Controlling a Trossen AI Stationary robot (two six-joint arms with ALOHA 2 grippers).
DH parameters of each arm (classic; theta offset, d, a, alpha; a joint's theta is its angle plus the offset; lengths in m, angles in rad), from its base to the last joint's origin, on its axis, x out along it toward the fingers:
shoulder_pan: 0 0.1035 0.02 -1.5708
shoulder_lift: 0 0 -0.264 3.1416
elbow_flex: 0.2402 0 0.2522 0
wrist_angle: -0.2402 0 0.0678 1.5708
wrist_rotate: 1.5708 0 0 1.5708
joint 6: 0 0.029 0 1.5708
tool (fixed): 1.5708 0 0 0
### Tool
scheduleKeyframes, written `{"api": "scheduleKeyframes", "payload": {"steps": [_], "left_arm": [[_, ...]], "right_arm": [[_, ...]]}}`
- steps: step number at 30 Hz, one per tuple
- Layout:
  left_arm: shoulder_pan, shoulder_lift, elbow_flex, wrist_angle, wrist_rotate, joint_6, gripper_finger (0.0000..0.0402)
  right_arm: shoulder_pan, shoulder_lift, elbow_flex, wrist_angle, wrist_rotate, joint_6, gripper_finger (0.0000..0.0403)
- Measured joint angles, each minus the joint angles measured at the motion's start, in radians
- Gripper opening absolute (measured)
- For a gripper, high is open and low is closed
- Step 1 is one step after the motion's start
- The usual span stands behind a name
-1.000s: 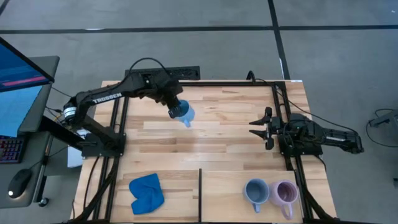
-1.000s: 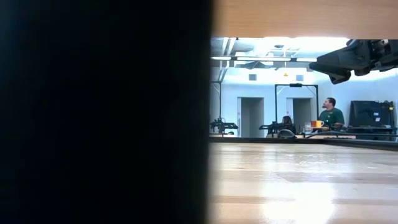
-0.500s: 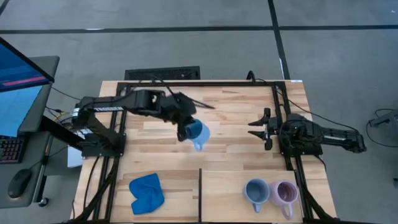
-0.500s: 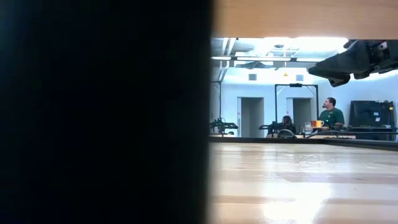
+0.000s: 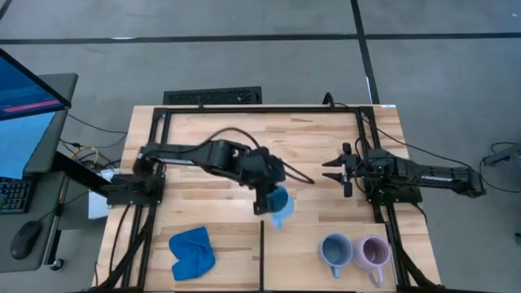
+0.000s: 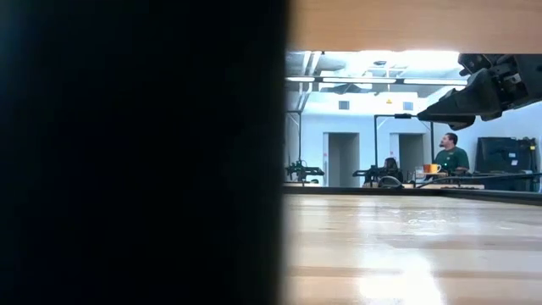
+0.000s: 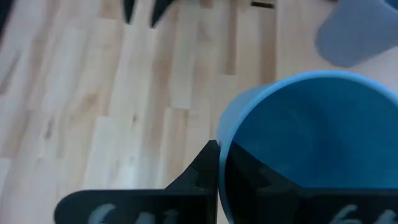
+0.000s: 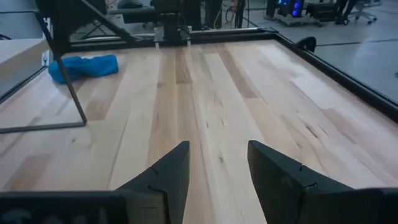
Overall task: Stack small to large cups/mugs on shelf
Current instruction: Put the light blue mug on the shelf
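Sky-blue mug (image 7: 298, 149) interior shows only past left claw (image 5: 267, 198).

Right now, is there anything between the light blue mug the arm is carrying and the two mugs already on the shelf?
No: in the high view only bare wood separates the light blue mug from the grey-blue mug and purple mug.

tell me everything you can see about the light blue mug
The light blue mug is glossy, ceramic-looking and empty, its inside a deeper blue in the left wrist view. The left gripper grips its rim, one finger outside the wall, carrying it tilted over the table's middle, near the shelf where the grey-blue mug and lilac mug sit.
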Motion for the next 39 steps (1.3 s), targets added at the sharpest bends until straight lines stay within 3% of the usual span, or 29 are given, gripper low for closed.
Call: {"api": "scheduleKeyframes", "payload": {"steps": [2,6,18,24,29,39], "left_arm": [[-0.019,0.052,0.072,-0.048,-0.001,-0.023,0.0000],[-0.046,0.063,0.034,-0.017,0.035,-0.073,0.0000],[-0.159,0.070,0.040,0.066,-0.007,-0.118,0.0000],[-0.210,0.070,0.039,0.071,-0.111,-0.145,0.0000],[-0.222,0.073,0.038,0.078,-0.130,-0.152,0.0000],[-0.208,0.136,0.041,0.112,-0.065,-0.120,0.0000]], "right_arm": [[0.000,0.000,0.000,0.000,0.007,0.000,0.0182],[0.000,0.000,0.000,0.000,0.008,0.000,0.0182],[0.000,0.001,0.001,-0.009,0.008,0.016,0.0182],[0.000,0.001,0.001,-0.011,0.008,0.018,0.0182],[0.000,0.001,0.002,-0.012,0.008,0.018,0.0182],[0.000,0.007,0.002,-0.012,0.007,0.034,0.0182]]}}
